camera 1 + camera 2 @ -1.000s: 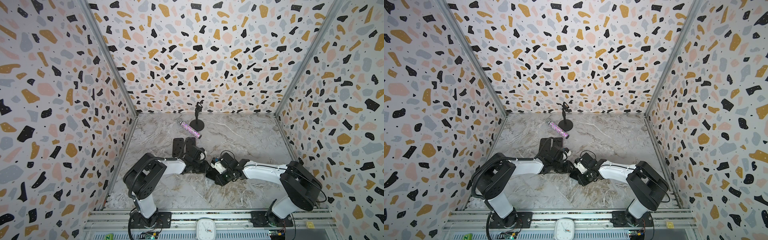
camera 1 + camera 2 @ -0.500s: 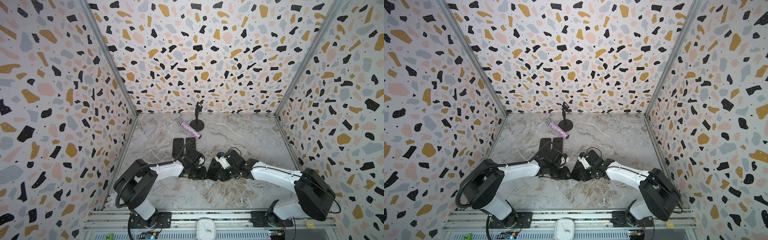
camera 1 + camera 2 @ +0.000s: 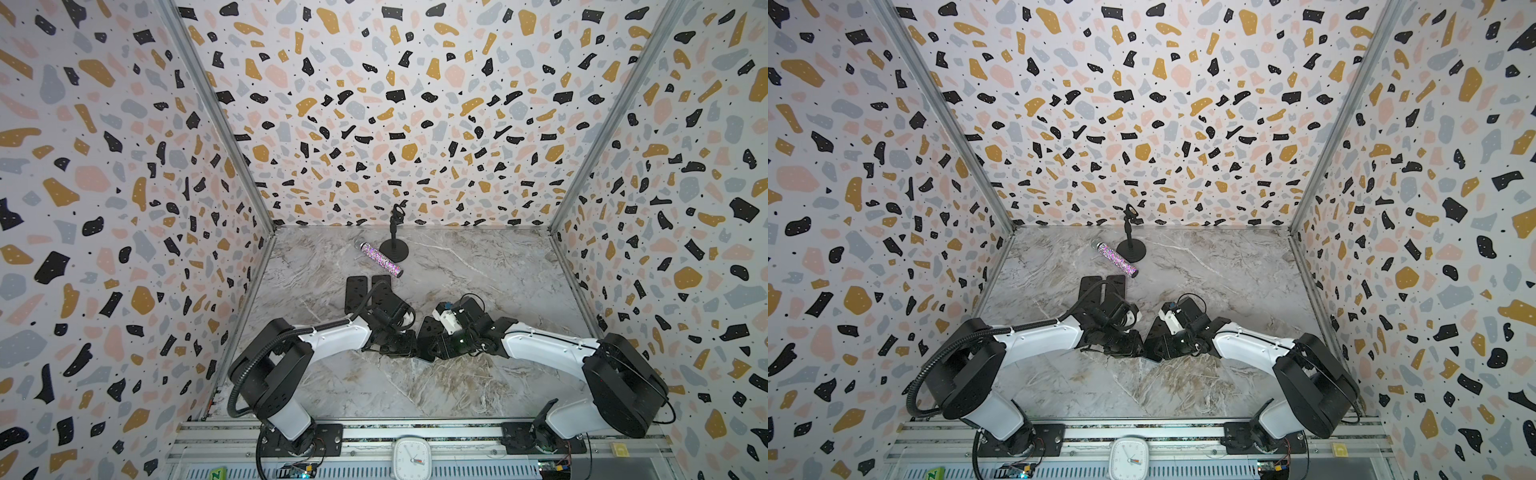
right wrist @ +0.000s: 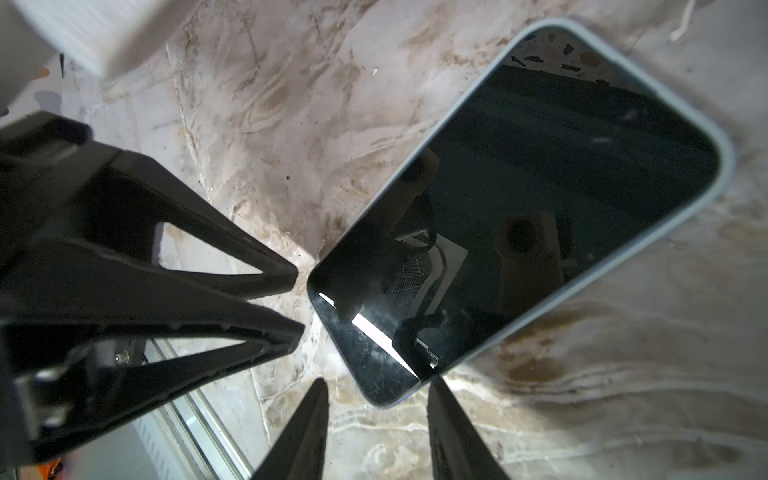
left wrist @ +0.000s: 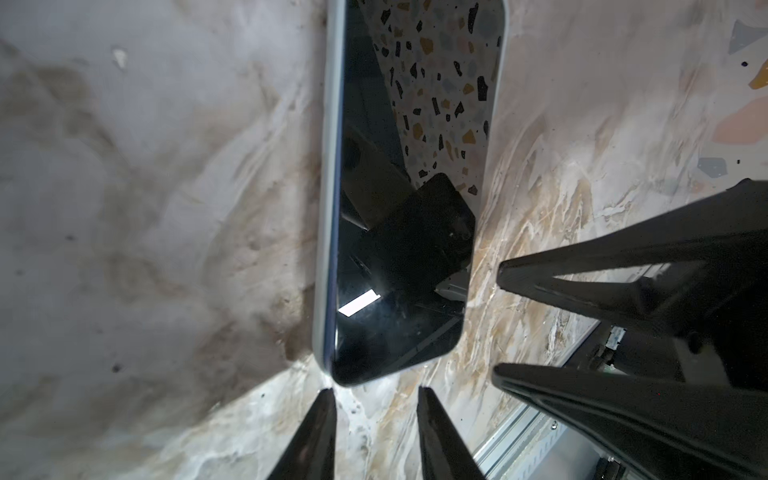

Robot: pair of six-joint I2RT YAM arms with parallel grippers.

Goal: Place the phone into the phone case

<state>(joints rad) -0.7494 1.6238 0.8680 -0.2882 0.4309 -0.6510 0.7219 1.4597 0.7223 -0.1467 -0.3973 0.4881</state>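
**Phone flat on worktop, both grippers off it**

We see the phone (image 5: 399,270) lying screen up on the marble worktop (image 3: 457,386), front-centre, betw. the two arms. A pale blue phone case (image 4: 725,166) rims it along the long sides & the far end. At the near short end we can't tell if the rim is fully on.

The left gripper (image 5: 374,390) has jaws apart w/ nothing clamped, tips low over the worktop & just short of one phone corner.

The right gripper (image 4: 379,381) also has jaws apart. The other corner of that same short end pokes into the gap, touching neither finger as far as we can see. The two grippers' tips are near each other but apart.

In both top views the phone is only partly hidden under the wrists.

Behind the left arm are two flat black slabs (image 3: 356,293), side by side. Further back a glitter tube (image 3: 380,260) lies on its side, just beside a black stand (image 3: 394,248), which is upright on a round base near the back wall
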